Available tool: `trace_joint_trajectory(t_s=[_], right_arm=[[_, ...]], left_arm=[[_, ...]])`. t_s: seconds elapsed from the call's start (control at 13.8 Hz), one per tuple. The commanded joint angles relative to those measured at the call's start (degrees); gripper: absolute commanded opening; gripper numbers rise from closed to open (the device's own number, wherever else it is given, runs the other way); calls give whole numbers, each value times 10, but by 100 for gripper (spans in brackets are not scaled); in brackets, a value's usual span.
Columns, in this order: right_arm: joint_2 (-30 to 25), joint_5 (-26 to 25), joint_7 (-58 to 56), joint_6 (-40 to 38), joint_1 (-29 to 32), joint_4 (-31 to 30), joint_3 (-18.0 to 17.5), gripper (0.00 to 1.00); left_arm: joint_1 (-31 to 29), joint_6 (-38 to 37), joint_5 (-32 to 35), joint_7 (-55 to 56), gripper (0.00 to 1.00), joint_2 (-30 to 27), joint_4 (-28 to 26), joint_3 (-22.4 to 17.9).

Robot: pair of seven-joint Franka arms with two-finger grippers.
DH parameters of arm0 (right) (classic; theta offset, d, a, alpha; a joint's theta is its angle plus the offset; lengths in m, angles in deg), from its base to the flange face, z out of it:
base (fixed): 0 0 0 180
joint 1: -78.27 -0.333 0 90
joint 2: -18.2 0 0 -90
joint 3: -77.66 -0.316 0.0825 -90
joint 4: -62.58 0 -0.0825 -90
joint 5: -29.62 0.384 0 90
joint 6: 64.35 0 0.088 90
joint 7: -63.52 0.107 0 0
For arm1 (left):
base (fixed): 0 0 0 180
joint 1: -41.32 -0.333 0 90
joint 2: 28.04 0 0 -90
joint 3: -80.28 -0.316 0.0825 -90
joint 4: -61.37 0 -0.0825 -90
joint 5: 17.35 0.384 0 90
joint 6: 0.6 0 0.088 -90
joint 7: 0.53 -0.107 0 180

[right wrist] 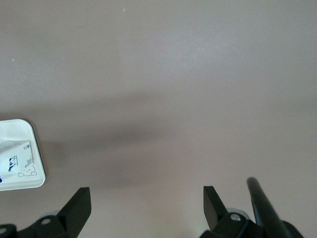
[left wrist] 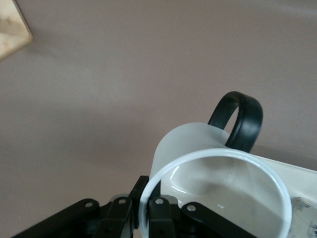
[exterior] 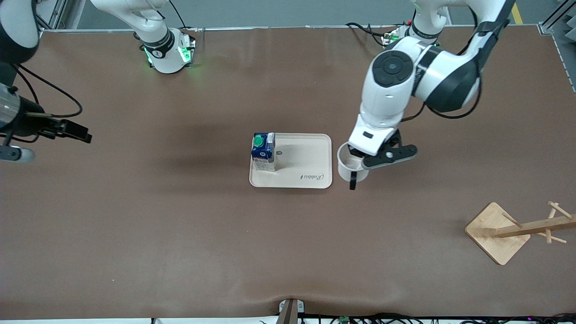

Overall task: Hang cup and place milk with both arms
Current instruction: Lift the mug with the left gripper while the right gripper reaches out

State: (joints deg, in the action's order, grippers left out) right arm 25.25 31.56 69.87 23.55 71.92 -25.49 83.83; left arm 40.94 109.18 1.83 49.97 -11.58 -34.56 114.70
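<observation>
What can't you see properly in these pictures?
- The cup's smiley face: turned out of sight in the front view; the left pincer covers part of it.
- The milk: cut off by the right wrist view's edge.
- The wooden rack's top: cut off at the front view's edge.

White cup (left wrist: 198, 148), black handle (left wrist: 242, 121), rim between left gripper (left wrist: 143, 210) fingers (left wrist: 161, 218).

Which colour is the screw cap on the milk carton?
Green; the cap shows best in the front view.
</observation>
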Motion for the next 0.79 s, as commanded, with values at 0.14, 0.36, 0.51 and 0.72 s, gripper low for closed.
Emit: trace_joint_trajectory(t_s=[0.14, 0.36, 0.51, 0.72], right_arm=[[24, -19, -39, 8, -24, 18, 3, 100], [30, -10, -41, 26, -30, 13, 2, 100], [56, -5, -42, 18, -43, 10, 1, 100], [102, 16, -40, 23, -99, 9, 0, 100]], left_arm=[[-50, -58, -1, -100, 0, -20, 35, 6], [-95, -62, -8, -157, 0, -30, 38, 7], [-129, -77, -41, -219, 0, -39, 41, 6], [-178, -105, -48, -311, 0, -40, 57, 6]])
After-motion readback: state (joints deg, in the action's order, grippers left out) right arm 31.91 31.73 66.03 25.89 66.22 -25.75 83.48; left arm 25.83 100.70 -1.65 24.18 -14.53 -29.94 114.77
